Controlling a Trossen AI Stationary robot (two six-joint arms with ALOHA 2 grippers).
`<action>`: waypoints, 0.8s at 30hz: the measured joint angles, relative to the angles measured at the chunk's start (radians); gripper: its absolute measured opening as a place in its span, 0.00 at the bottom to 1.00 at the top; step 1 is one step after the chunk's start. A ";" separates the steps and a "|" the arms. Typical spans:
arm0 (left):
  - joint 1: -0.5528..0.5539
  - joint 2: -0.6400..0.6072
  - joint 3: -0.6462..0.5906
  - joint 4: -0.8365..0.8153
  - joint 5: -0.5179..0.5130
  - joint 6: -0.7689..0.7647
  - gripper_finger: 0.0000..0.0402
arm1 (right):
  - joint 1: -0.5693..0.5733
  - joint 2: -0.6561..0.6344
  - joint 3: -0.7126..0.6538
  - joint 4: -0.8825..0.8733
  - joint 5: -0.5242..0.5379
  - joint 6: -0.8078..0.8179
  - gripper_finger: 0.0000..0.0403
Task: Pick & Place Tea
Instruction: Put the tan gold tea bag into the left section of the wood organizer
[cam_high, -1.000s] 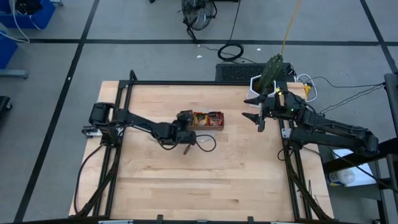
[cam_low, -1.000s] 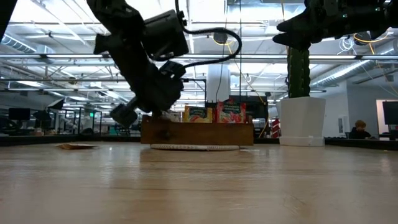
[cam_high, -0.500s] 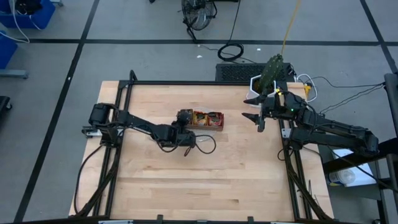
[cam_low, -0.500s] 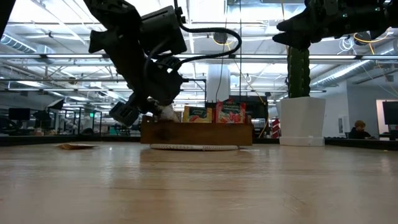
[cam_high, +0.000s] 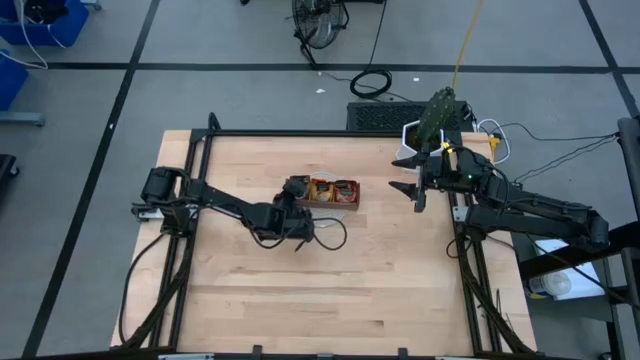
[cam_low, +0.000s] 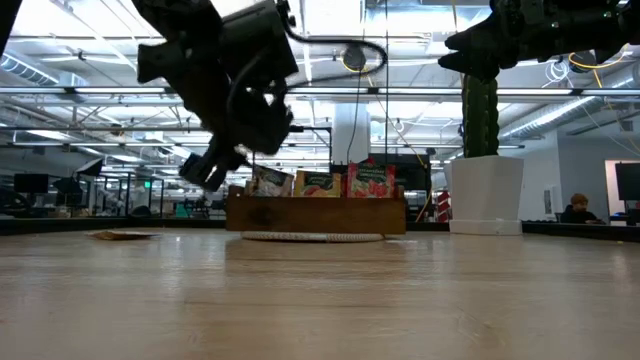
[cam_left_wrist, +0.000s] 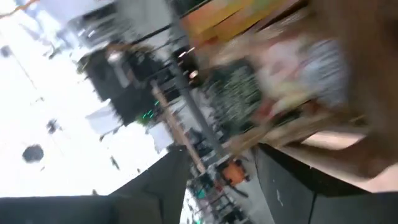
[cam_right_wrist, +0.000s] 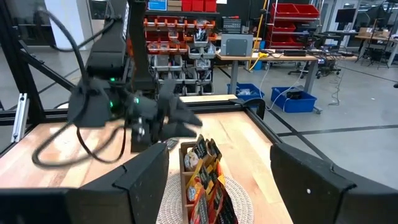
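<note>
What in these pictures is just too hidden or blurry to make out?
- Left wrist view: smeared by motion blur; the tea sachets are just colour patches.
- High view: the left gripper covers the wooden tray at its near end.
- Low view: the flat thing on the table is too small to identify.

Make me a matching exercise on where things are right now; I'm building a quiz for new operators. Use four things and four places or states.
Things:
1. left gripper
2. right gripper
3. tray
4. cactus pot

Places or states:
A. holds upright sachets, near mid-table
B. by the tray's left end, raised
C. at the table's far right corner
D. open, raised near the right edge, away from the tray

Pairs: 1-B, 2-D, 3-A, 4-C
</note>
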 joint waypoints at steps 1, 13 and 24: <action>-0.003 -0.008 0.000 0.001 -0.032 -0.011 0.47 | 0.000 0.000 0.000 0.000 0.000 0.000 0.65; 0.086 -0.275 0.043 -0.040 0.523 -0.410 0.04 | 0.000 0.000 0.000 -0.001 0.000 0.001 0.65; 0.178 -0.193 0.042 -0.117 0.940 -0.526 0.01 | -0.001 0.001 0.000 -0.003 0.000 0.001 0.65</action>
